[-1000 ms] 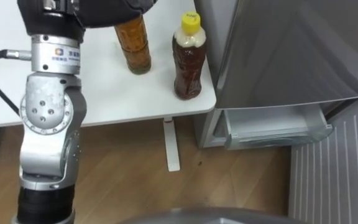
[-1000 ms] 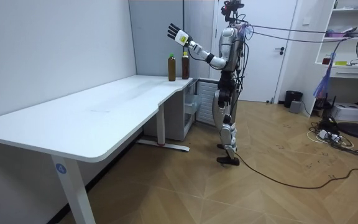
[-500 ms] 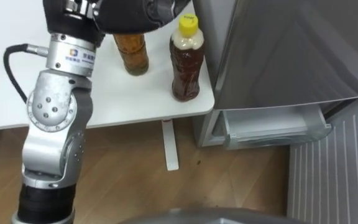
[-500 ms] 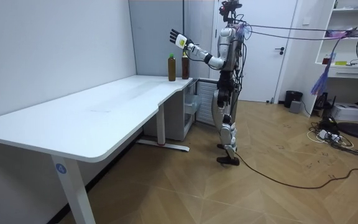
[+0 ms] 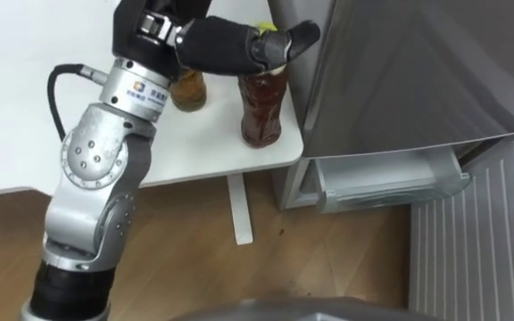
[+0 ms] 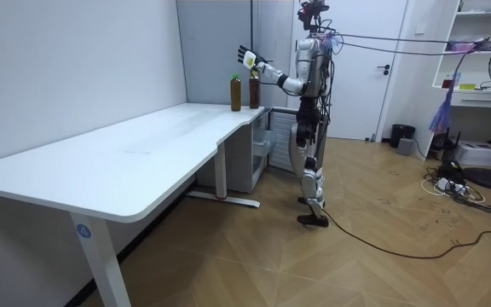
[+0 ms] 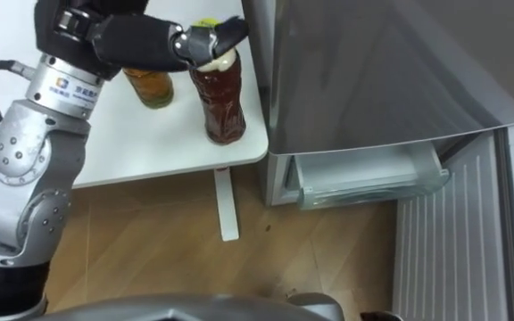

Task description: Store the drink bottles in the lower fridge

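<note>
- Presently, the lower fridge drawer stands open.
- Near bottle upright at the table corner; full, likely heavy and slick, best gripped at the waist.
- Left hand outstretched over its top, holding nothing.
- Second bottle just behind.

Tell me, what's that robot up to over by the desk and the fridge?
The humanoid robot stands at the end of the white desk, next to the tall grey fridge. Its left hand is stretched over the brown plastic tea bottle with the yellow cap, fingers straight and open at the cap, not closed round it. A second brown bottle stands beside it. Both drinks are upright on the desk, and the fridge's lower compartment is open.
</note>
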You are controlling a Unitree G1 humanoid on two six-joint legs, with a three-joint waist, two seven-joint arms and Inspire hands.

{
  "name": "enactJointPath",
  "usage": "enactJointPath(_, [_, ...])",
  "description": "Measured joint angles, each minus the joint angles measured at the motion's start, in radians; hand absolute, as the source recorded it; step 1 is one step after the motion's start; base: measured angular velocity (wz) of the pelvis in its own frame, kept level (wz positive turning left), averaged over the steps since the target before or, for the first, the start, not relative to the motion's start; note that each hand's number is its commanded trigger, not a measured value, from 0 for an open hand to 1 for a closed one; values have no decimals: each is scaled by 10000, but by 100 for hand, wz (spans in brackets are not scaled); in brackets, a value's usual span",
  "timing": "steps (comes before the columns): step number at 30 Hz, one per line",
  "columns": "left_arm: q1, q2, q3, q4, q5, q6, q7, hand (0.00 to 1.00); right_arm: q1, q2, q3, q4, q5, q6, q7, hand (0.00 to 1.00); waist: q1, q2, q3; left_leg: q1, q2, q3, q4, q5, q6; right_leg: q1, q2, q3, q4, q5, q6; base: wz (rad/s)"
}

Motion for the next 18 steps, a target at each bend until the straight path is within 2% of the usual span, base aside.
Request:
enactJointPath(3, [1, 103, -158, 218, 0, 22, -80, 0, -51, 0, 98, 32, -3, -5, -23, 0, -53, 6, 5, 85, 41, -76, -1, 3, -4, 3, 43, -13, 30, -1, -1, -2])
enactJointPath(8, [2, 98, -180, 599, 3, 39, -259, 0, -56, 31, 106, 33, -73, -1, -373, 0, -119, 15, 22, 155, 106, -92, -5, 6, -9, 157, 111, 16, 23, 5, -13, -2])
enactJointPath(10, [3, 98, -180, 750, 4, 38, -262, 0, -58, 40, 110, 35, -72, -2, -457, 0, -118, 21, 21, 191, 111, -136, -6, 47, -79, 120, 119, 6, 79, 5, -14, -4])
enactJointPath(12, [5, 99, -180, 981, 5, 39, -249, 0, -54, 47, 113, 32, -70, -4, -564, 0, -93, 88, 81, 310, 187, -466, -36, 102, -160, -190, 190, -43, 675, -24, -77, -13])
enactJointPath(13, [9, 71, -180, 1174, -1, 37, -220, 0, -45, 49, 107, 28, -50, -5, -655, 0, -53, 172, 142, 404, 379, -938, -115, 103, -159, -621, 434, -36, 1213, -265, -406, -43])
enactJointPath(14, [8, 141, -85, 1266, -3, 36, -180, 0, -73, 131, 112, -42, -43, -10, -711, 0, 60, 303, 64, 352, 506, -1206, -145, 94, -172, -1022, 810, 201, 325, 45, -880, -60])
enactJointPath(15, [4, 206, -20, 1268, 8, 33, -165, 0, -132, 174, 135, -117, -30, -12, -728, 0, 115, 106, 27, 291, 483, -1131, -87, 59, -230, -1183, 888, 248, -263, 654, -836, -38])
enactJointPath(16, [69, 88, 228, 1520, -67, 19, -246, 0, -133, 101, 324, -229, 57, -10, -784, 0, -117, 202, 30, 164, 608, -1026, -12, -41, -614, -963, 875, -61, -276, 823, -946, 14])
enactJointPath(17, [127, 149, 294, 1542, -138, 15, -534, 0, -3, 32, 494, -331, 124, 24, -799, 0, -200, 201, 27, 158, 688, -546, -53, -62, -963, -908, 853, 62, -141, 825, -948, 50])
enactJointPath(18, [137, 198, 258, 1532, -123, 19, -596, 0, 70, 18, 495, -331, 121, 89, -792, 0, -208, 112, 73, 107, 704, -277, -151, -45, -988, -821, 817, 368, -144, 825, -947, 74])
